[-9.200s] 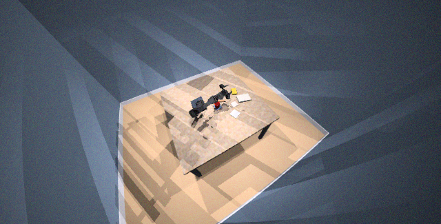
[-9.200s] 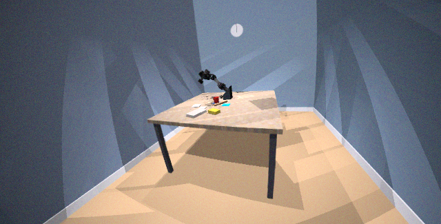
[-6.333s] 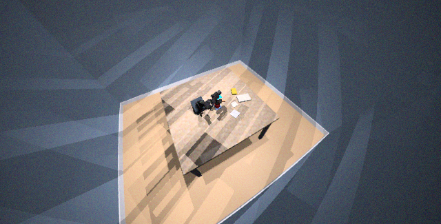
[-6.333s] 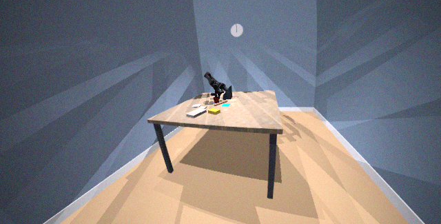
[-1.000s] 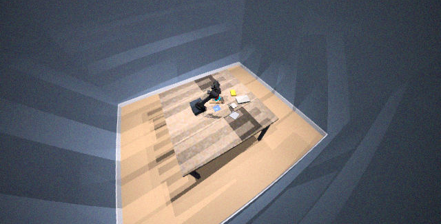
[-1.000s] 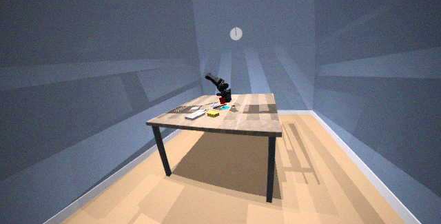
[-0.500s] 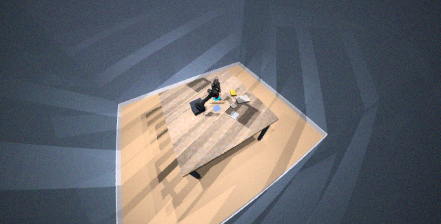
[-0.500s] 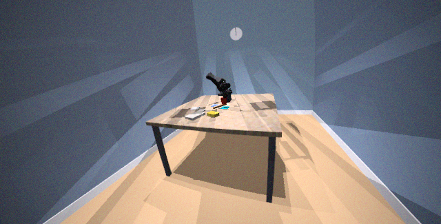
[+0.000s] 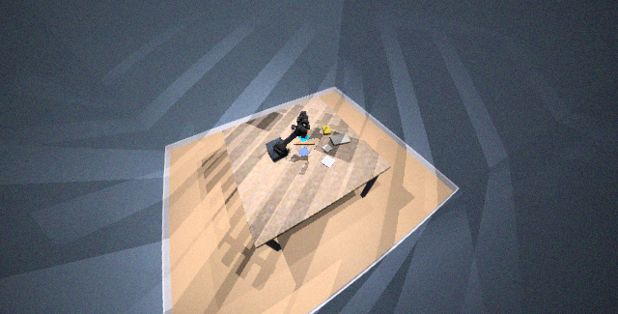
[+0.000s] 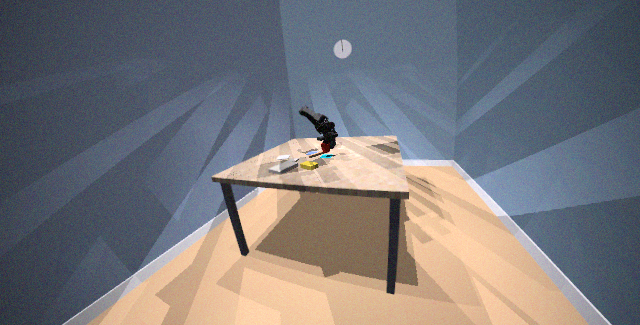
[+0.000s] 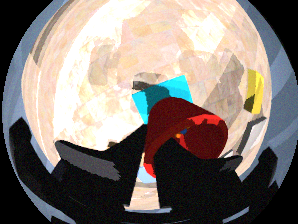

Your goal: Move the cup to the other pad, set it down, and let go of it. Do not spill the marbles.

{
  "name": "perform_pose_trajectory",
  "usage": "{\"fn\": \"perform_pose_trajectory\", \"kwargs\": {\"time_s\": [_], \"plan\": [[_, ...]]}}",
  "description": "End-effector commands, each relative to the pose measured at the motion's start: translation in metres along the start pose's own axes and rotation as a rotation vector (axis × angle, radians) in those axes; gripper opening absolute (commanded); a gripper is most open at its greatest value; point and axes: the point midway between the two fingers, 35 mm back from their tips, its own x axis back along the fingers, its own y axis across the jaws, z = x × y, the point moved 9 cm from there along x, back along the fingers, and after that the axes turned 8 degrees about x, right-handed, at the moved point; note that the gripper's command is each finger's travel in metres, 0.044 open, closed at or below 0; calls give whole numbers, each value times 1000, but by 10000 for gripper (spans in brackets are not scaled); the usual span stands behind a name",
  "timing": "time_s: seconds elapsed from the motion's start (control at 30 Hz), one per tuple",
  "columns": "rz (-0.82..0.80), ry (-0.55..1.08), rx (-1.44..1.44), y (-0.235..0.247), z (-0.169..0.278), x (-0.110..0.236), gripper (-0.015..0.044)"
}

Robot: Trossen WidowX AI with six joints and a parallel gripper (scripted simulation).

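My gripper (image 9: 303, 129) (image 10: 327, 141) (image 11: 149, 128) is shut on the wall of the red cup (image 10: 325, 147) (image 11: 189, 129). It holds the cup a little above the wooden table (image 9: 290, 198) (image 10: 360, 170). The cup hangs just over the near edge of the cyan pad (image 9: 304, 138) (image 10: 328, 156) (image 11: 162, 92). A few small coloured marbles (image 11: 180, 135) show inside the cup. The blue pad (image 9: 303, 151) (image 10: 312, 153) lies flat beside the cyan one, nearer the arm's base (image 9: 276, 150). In the top view the cup is hidden under the gripper.
A yellow block (image 9: 326, 129) (image 10: 309, 165) (image 11: 254, 90) and a grey box (image 9: 340, 138) (image 10: 283, 166) lie past the pads. A white square (image 9: 327, 160) and a thin brown stick (image 9: 304, 144) lie close by. The table's edges are well away from the arm.
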Motion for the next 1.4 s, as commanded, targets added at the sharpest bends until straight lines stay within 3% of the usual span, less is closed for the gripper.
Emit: {"fn": "perform_pose_trajectory", "kwargs": {"time_s": [0.0,0.47,1.0,1.17,1.37], "plan": [[-2,10,10,2,0,-10,0],[-2,11,10,2,0,-32,0],[-1,5,1,0,0,-29,0],[-1,5,1,0,0,-29,128],[-2,5,1,0,0,-29,128]]}}
